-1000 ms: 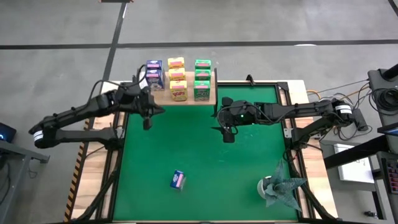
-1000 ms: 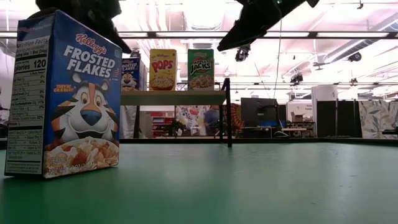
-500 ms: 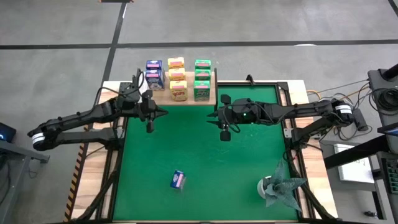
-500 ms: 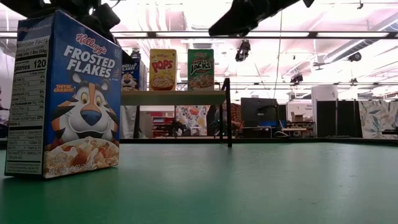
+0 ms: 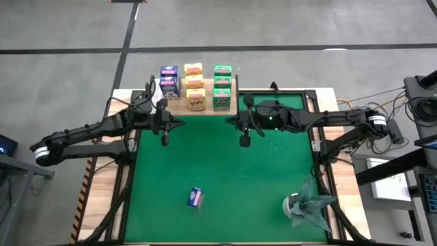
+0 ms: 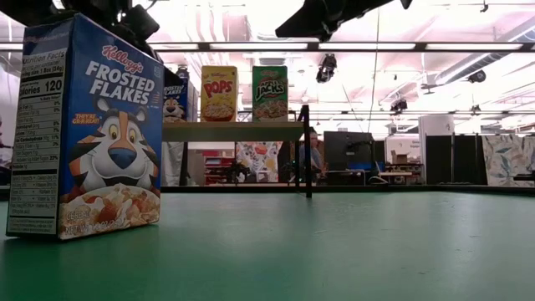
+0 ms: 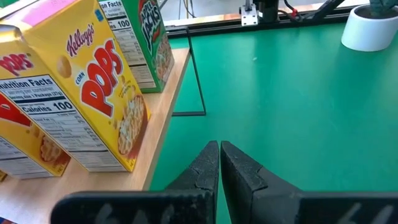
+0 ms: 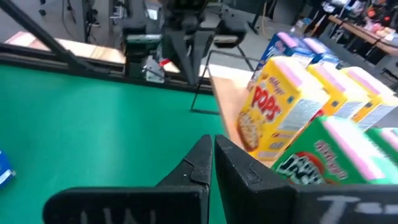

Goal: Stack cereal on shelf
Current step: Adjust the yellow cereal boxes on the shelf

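Shelf (image 5: 205,108): holds eight cereal boxes in three rows. Ninth box, blue (image 5: 195,197): alone on the green mat (image 5: 273,184), well apart from both arms. Left gripper (image 5: 164,139) and right gripper (image 5: 244,141): clenched, empty, just beside the shelf. Risk: either arm swinging could topple the stacked boxes.

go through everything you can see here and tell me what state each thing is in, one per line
left gripper: shut, empty, by the shelf's near edge
right gripper: shut, empty, over the mat
shelf: holds eight cereal boxes, upright, in three rows
blue Frosted Flakes box: upright on the green mat, away from the shelf
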Robot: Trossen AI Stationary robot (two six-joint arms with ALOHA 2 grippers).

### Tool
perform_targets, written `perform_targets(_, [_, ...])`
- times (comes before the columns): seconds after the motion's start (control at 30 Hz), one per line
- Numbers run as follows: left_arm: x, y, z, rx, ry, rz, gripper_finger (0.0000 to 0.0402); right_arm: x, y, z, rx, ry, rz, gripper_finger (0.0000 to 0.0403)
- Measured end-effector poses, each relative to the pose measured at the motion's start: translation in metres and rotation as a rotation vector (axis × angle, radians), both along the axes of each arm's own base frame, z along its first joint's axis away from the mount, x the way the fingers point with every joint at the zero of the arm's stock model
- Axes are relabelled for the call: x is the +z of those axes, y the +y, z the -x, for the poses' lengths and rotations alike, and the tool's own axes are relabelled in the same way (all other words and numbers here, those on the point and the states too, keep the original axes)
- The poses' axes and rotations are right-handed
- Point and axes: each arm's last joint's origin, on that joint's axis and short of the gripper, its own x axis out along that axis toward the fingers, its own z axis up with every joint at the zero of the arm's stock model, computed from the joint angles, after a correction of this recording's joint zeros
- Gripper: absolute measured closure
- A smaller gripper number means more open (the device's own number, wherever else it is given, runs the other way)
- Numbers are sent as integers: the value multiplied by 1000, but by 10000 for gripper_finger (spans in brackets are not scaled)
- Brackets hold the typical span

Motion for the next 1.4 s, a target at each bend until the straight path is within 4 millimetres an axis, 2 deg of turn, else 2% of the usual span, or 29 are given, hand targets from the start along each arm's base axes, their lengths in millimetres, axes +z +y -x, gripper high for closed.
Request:
perform_targets(0.27, [0, 0, 0, -1, 1, 0, 402, 13, -10, 0, -24, -30, 39, 394])
perform_targets(0.67, [0, 0, 0, 1, 0, 4, 402, 32, -13, -5, -17, -76, 104, 394])
perform_targets(0.9, [0, 0, 0, 1, 0, 4, 402, 29, -20, -34, -4, -30, 166, 394])
perform_targets(1.13, [0, 0, 0, 1, 0, 5, 402, 46, -32, -60, -3, 8, 226, 394])
perform_targets(1.4, [1, 0, 0, 1, -8, 1, 402, 62, -58, -82, -38, 114, 226, 394])
